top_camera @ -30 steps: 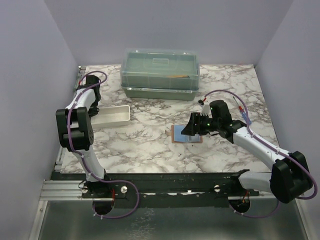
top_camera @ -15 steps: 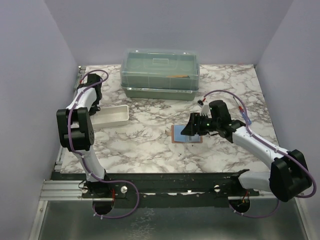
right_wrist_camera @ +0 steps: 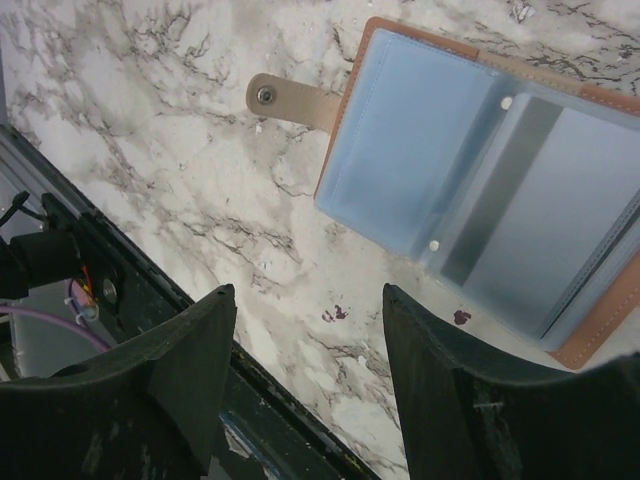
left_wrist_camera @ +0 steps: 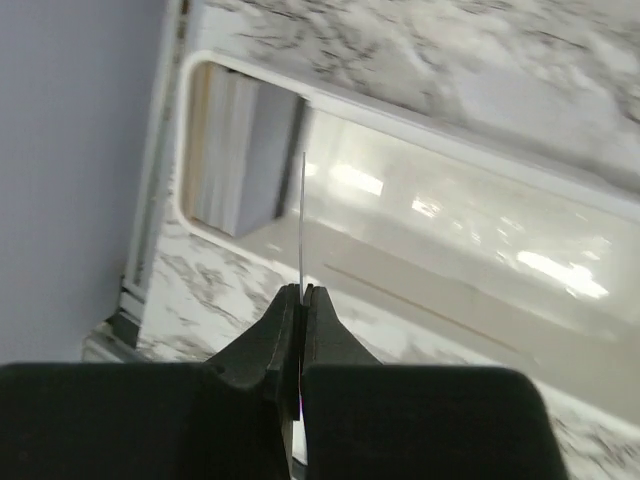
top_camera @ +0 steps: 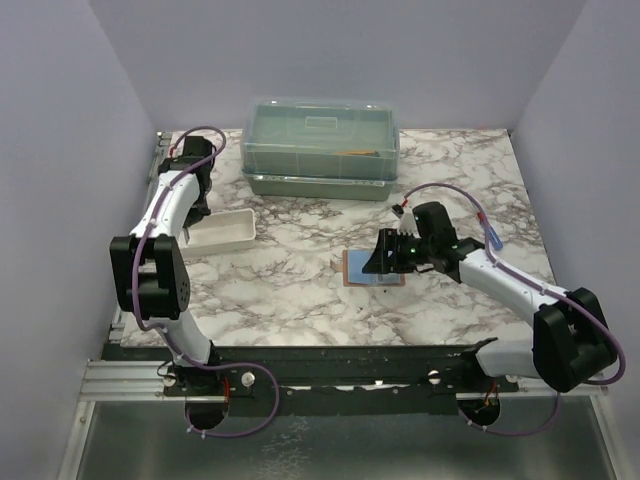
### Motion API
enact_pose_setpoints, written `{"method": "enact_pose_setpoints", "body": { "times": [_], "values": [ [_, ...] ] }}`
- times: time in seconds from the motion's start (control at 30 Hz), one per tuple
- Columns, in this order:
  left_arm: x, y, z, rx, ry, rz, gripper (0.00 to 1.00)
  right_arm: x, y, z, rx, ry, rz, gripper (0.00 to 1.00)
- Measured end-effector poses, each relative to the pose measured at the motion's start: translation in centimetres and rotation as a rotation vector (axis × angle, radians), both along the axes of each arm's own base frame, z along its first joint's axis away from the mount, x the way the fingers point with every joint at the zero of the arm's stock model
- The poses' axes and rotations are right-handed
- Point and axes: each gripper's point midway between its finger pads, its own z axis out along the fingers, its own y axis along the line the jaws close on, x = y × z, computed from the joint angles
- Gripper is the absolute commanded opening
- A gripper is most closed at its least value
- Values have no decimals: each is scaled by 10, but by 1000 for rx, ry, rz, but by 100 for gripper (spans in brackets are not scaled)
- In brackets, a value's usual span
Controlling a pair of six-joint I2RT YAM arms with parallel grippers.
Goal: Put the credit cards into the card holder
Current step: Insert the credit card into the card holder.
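Observation:
In the left wrist view my left gripper is shut on one of the credit cards, a thin pale card seen edge-on and standing up from the fingertips. It is over the long white tray, where a stack of pale cards stands at the left end. From above, the left gripper sits at the tray's left end. The brown card holder lies open on the marble, bluish pockets up, snap tab out to the side. My right gripper is open just beside it, holding nothing; from above the right gripper partly covers the card holder.
A translucent green lidded box stands at the back centre. Purple walls close in the left, right and back sides. The black rail with both arm bases runs along the near edge.
My left gripper has closed on a card at the tray, and the left arm has stretched further toward the back. The right gripper has barely moved.

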Motion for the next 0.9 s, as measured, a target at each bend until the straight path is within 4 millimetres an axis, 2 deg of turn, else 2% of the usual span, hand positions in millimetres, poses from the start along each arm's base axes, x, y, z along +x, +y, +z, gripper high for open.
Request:
{"method": "enact_pose_setpoints", "body": {
  "times": [0.07, 0.13, 0.27, 0.33, 0.4, 0.43, 0.5, 0.63, 0.73, 0.9],
  "values": [
    [-1, -19, 9, -72, -33, -27, 0, 2, -2, -3, -15, 3, -11, 63],
    [-1, -52, 20, -187, -86, -77, 0, 6, -4, -5, -33, 3, -27, 61],
    [5, -143, 47, -490, -224, -241, 0, 14, -10, -12, -72, 8, -62, 47],
    [0, -203, 58, -684, -291, -354, 0, 18, -13, -18, -85, 27, -78, 38],
    [-9, -249, 62, -831, -307, -444, 0, 24, -19, -26, -99, 47, -102, 32],
    [-14, -278, 61, -924, -317, -495, 0, 27, -23, -30, -107, 59, -118, 28],
    [-29, -319, 52, -1066, -306, -559, 0, 30, -30, -38, -118, 85, -145, 19],
    [-53, -376, 27, -1292, -241, -607, 0, 39, -41, -52, -133, 119, -192, 10],
    [-61, -409, 9, -1388, -181, -639, 0, 44, -47, -61, -148, 134, -216, 3],
    [-72, -442, -11, -1489, -109, -675, 0, 49, -55, -68, -175, 134, -255, 1]
  ]
}}
